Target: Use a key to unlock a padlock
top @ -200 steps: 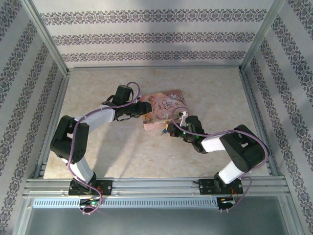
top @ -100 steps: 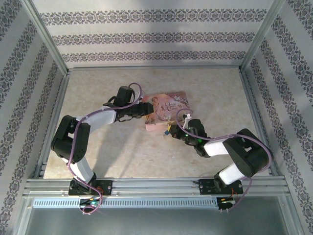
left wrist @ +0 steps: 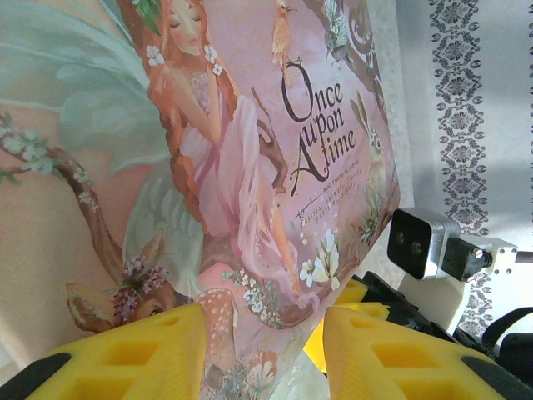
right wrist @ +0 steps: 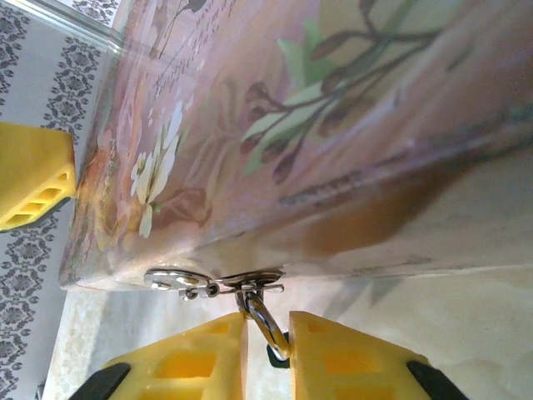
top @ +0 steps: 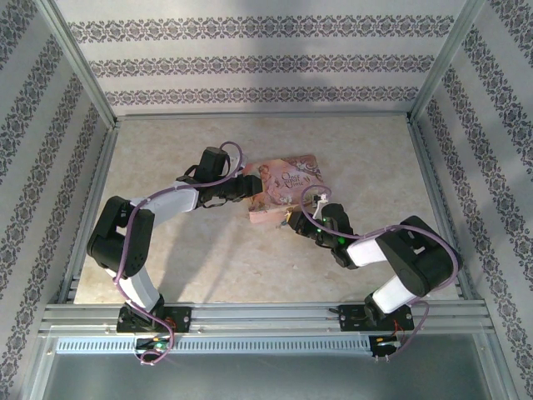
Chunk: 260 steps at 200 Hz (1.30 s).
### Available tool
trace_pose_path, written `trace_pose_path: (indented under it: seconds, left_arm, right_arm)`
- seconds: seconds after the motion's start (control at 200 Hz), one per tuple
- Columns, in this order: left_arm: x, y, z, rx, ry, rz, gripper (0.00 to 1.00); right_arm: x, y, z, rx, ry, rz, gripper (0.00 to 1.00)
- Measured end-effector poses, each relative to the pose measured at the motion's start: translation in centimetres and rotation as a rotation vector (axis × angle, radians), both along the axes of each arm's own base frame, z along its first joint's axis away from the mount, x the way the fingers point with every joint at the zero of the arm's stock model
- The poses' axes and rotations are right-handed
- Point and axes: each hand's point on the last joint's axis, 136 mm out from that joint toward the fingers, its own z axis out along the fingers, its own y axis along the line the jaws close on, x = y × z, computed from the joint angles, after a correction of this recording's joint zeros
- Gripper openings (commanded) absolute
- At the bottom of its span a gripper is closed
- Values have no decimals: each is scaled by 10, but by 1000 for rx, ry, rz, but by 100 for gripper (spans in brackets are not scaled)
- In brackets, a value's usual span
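Since a second ago: small rightward creep of right gripper (top: 293,220) at the front edge of pink tin (top: 287,179), slight rightward nudge of left gripper (top: 248,188) along the tin's left side, slight rightward shift of the tin itself. Right wrist view: fingers nearly together, pinching padlock (right wrist: 265,321) by its silvery shackle, dark body mostly buried between the pads. Left wrist view: jaws well apart over the lid's near corner; can't tell whether touching or just hovering. Padlock location: hanging off the hasp (right wrist: 212,282) on the tin's front wall, low near the table. Orientation: shackle end at the hasp, body end toward the right wrist, long axis roughly square to the front wall and in line with the fingers; keyhole end probably masked by the grip. Progress, as judged: early. Lock grabbed, tin possibly steadied, shackle looking closed through the hasp. Left to do: bring key, seat it, turn, pop the shackle.
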Motion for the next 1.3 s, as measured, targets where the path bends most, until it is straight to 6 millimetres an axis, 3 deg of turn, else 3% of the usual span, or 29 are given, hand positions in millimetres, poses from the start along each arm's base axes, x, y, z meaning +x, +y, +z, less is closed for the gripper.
trace_pose_path:
  seconds: [0.245, 0.685, 1.299]
  left_arm:
    - [0, 0, 0, 0, 0, 0, 42]
    - [1, 1, 0, 5, -2, 6, 42]
    - [1, 0, -2, 5, -2, 4, 42]
  right_arm:
    - [0, 0, 0, 1, -2, 0, 23]
    - [0, 2, 1, 10, -14, 10, 2]
    - [2, -11, 7, 64, -10, -54, 0]
